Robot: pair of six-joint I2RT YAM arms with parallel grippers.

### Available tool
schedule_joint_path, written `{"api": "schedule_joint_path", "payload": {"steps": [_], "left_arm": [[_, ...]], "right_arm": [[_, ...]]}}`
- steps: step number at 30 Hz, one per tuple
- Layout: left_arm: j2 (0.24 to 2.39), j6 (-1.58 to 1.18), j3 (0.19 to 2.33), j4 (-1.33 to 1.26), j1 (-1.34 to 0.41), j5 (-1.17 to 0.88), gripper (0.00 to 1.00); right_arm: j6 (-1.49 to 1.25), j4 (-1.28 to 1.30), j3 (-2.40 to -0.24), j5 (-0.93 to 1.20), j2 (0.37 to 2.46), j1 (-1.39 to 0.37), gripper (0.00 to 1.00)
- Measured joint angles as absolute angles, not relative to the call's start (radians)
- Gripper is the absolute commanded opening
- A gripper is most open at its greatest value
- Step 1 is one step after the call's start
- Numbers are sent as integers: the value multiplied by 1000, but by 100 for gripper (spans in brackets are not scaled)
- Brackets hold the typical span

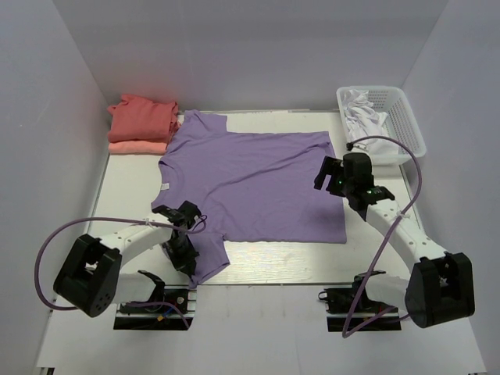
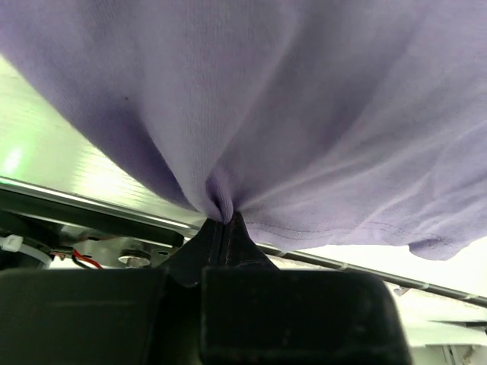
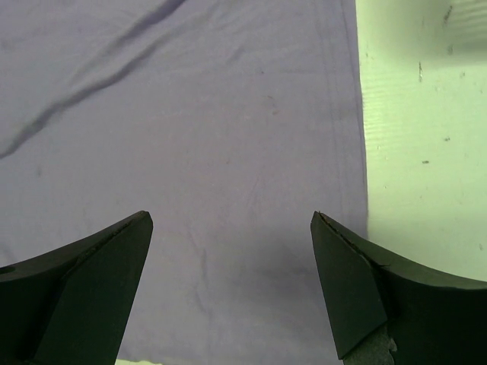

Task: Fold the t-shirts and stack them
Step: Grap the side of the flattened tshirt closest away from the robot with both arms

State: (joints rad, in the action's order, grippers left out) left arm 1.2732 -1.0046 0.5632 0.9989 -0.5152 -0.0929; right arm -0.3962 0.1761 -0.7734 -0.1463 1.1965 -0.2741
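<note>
A large lavender-purple t-shirt lies spread flat in the middle of the table, neck to the left. My left gripper is shut on its near-left sleeve; in the left wrist view the purple cloth is bunched at the closed fingertips. My right gripper is open and empty, hovering above the shirt's right hem; the right wrist view shows flat purple cloth between the spread fingers. A folded coral-red shirt rests on a folded salmon-pink shirt at the back left.
A white plastic basket with white cloth in it stands at the back right. White walls close in the table on three sides. Purple cables loop from both arms near the front edge.
</note>
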Motion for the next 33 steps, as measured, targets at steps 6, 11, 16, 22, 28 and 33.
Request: {"api": "schedule_joint_path", "payload": {"steps": [6, 11, 16, 22, 28, 33], "left_arm": [[1232, -997, 625, 1021, -523, -53, 0], [1153, -976, 676, 1021, -526, -36, 0], [1069, -966, 678, 1033, -526, -19, 0], [1044, -965, 668, 1040, -526, -15, 0], [1044, -965, 661, 1043, -526, -16, 0], [1044, -965, 661, 1039, -526, -16, 0]], "right_arm": [[-447, 269, -709, -172, 1103, -273, 90], [-491, 412, -643, -208, 1026, -271, 90], [-551, 474, -543, -210, 977, -269, 83], [-597, 476, -462, -165, 996, -268, 73], [-612, 449, -447, -170, 1010, -259, 69], [-625, 447, -445, -178, 1011, -249, 69]]}}
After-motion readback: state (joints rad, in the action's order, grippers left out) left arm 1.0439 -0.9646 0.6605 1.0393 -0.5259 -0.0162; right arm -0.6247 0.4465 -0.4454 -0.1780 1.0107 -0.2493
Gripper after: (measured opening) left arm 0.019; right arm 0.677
